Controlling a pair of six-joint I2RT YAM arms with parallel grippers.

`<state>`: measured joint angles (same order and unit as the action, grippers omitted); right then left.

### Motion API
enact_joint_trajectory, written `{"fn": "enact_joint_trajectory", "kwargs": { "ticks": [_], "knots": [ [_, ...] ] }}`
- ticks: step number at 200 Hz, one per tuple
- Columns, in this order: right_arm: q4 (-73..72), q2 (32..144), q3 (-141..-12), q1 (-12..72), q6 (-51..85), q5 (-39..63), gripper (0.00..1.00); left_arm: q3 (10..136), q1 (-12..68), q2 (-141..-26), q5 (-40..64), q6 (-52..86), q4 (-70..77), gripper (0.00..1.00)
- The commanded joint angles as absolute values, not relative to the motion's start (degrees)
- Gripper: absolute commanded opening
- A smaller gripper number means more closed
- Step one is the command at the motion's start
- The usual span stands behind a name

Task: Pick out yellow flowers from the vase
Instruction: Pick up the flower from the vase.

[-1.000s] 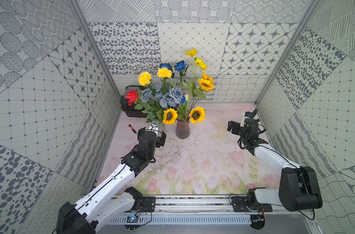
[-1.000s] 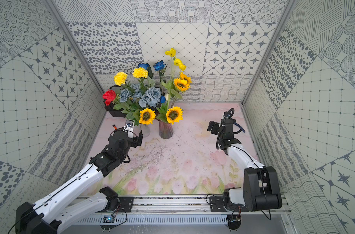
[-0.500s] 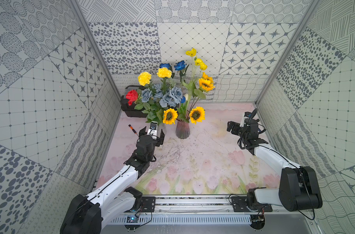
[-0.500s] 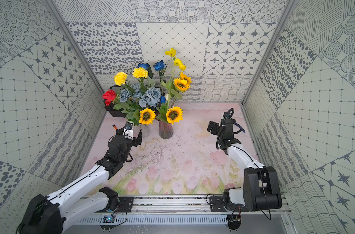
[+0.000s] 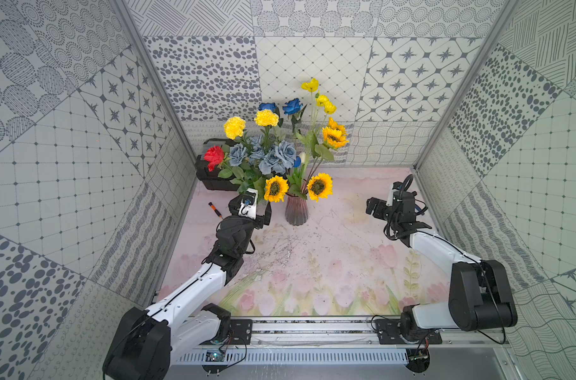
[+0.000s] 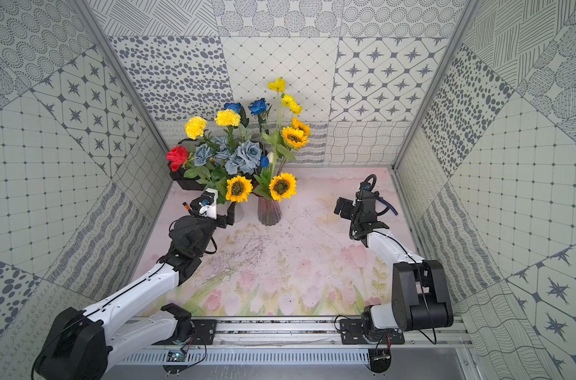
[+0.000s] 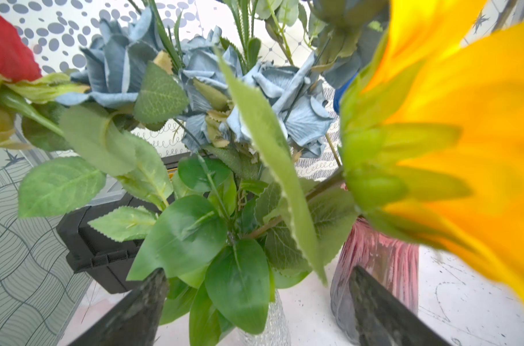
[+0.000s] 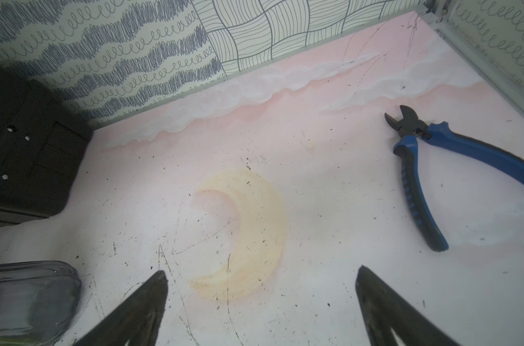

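Left end effector (image 7: 256,280) wide open, nothing gripped; green leaves (image 7: 236,269) just ahead of its fingers, pink vase (image 7: 380,263) beside. Yellow flowers (image 5: 275,188) stand in the bouquet at bench (image 5: 313,263) rear w/ grey-blue roses (image 5: 273,158) & red flower (image 5: 214,154); sunflowers lowest, over the vase. Right end effector (image 8: 262,272) wide open, empty, above bare bench, well apart from the vase; blue pliers (image 8: 410,179) nr it.
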<state>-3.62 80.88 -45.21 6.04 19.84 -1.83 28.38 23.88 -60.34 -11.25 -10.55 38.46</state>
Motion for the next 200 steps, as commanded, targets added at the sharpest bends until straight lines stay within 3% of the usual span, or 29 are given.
{"fn": "enact_joint_trajectory", "kwargs": {
  "ticks": [1,71,145,200],
  "knots": [
    [-4.96,82.31,-47.19,6.24,20.94,-0.53,0.98,27.73,22.78,-63.17,-7.33,-12.89,51.96,0.95],
    [-3.68,82.77,-48.43,6.24,19.79,-1.01,0.98,32.67,21.80,-70.18,-4.75,-15.55,59.11,0.89],
    [-3.03,82.87,-49.00,6.24,19.37,-1.12,0.98,32.96,21.49,-74.02,-4.51,-14.64,63.03,0.54],
    [-3.25,83.64,-48.76,6.24,20.12,-0.18,0.98,35.58,21.53,-71.48,-1.67,-14.73,54.80,0.34]
  ]
}}
